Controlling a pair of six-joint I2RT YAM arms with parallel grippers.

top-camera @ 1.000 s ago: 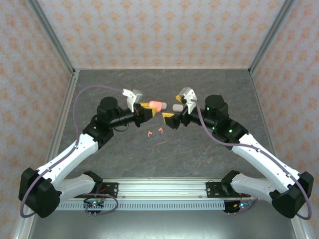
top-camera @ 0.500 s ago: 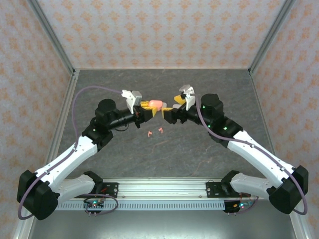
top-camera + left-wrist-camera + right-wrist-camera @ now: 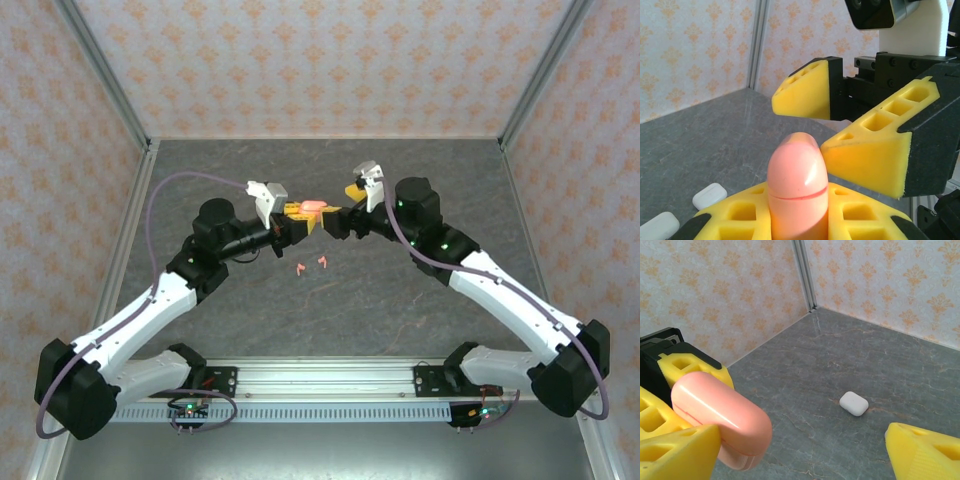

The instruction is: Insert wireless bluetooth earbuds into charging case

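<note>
The salmon-pink charging case is pinched by its near end in the jaws of the left gripper, held above the surface. Its long axis points out toward the right gripper. That gripper's jaws stand spread around the case's free rounded end, so the right arm looks best placed to work on it. Two pink earbuds lie on the surface below, toward the arm bases.
</note>
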